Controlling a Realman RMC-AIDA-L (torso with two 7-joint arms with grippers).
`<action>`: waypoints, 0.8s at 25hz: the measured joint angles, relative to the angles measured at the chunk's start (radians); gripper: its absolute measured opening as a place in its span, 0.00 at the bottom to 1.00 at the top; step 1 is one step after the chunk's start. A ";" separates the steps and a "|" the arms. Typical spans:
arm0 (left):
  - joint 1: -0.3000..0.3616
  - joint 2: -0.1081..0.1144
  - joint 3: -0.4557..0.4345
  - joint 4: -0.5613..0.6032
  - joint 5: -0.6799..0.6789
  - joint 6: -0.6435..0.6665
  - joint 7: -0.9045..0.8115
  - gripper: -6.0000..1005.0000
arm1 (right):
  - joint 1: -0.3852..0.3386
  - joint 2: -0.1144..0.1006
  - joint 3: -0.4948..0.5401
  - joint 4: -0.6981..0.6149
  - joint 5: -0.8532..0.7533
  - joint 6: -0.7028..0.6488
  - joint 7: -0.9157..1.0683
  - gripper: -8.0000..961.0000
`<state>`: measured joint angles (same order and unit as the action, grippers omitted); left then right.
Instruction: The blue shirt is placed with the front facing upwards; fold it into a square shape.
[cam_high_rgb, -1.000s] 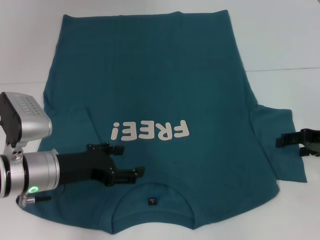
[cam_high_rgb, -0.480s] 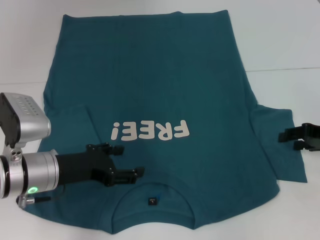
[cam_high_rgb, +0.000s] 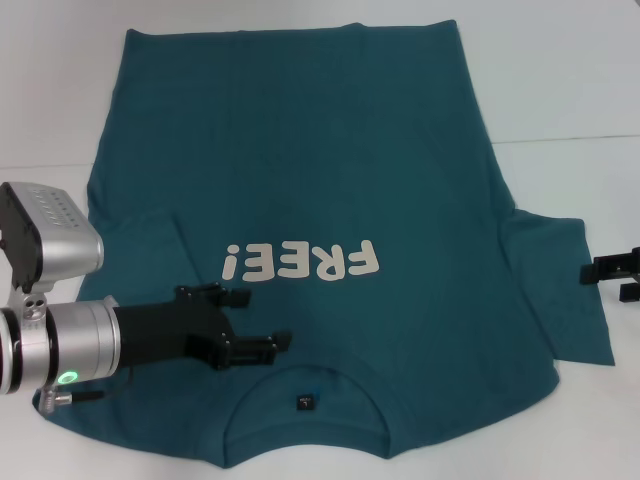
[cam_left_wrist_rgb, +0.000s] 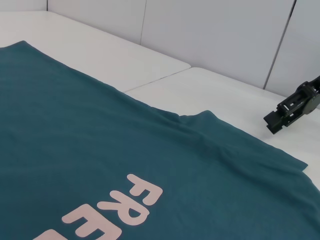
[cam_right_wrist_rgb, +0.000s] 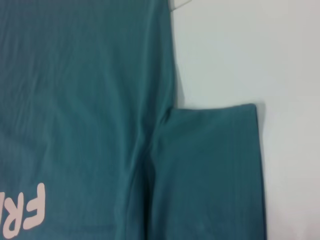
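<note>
A: Where is our left pincer (cam_high_rgb: 255, 320)?
B: We see it low over the blue shirt (cam_high_rgb: 300, 170), near the left shoulder, just beside the collar (cam_high_rgb: 305, 380). Its fingers stand apart, with no cloth between them.
A: And our right pincer (cam_high_rgb: 618, 278)?
B: It sits at the far right edge of the head view, over bare surface (cam_high_rgb: 570, 80), just beside the right sleeve (cam_high_rgb: 555, 290) and not touching it. Its fingers look parted, holding nothing.
A: How does the shirt lie?
B: We see it spread flat on the white surface, front up, the white "FREE!" lettering (cam_high_rgb: 300, 264) showing, collar towards us, hem on the far side. The left sleeve (cam_high_rgb: 140, 250) lies folded in over the body; the right sleeve lies spread out sideways.
</note>
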<state>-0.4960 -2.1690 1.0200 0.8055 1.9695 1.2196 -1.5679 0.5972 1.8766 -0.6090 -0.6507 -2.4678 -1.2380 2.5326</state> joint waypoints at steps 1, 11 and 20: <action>0.000 0.000 0.000 0.000 0.000 0.000 0.000 0.88 | -0.001 0.000 -0.001 0.002 -0.002 0.001 0.000 0.62; -0.001 0.000 0.012 0.001 -0.003 0.000 0.000 0.88 | 0.005 0.014 -0.007 0.013 -0.037 0.024 0.001 0.84; -0.001 0.000 0.012 0.000 -0.003 -0.001 0.000 0.88 | 0.016 0.037 -0.011 0.022 -0.037 0.051 0.001 0.84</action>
<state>-0.4971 -2.1690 1.0323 0.8055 1.9663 1.2185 -1.5677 0.6130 1.9137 -0.6199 -0.6284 -2.5048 -1.1868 2.5331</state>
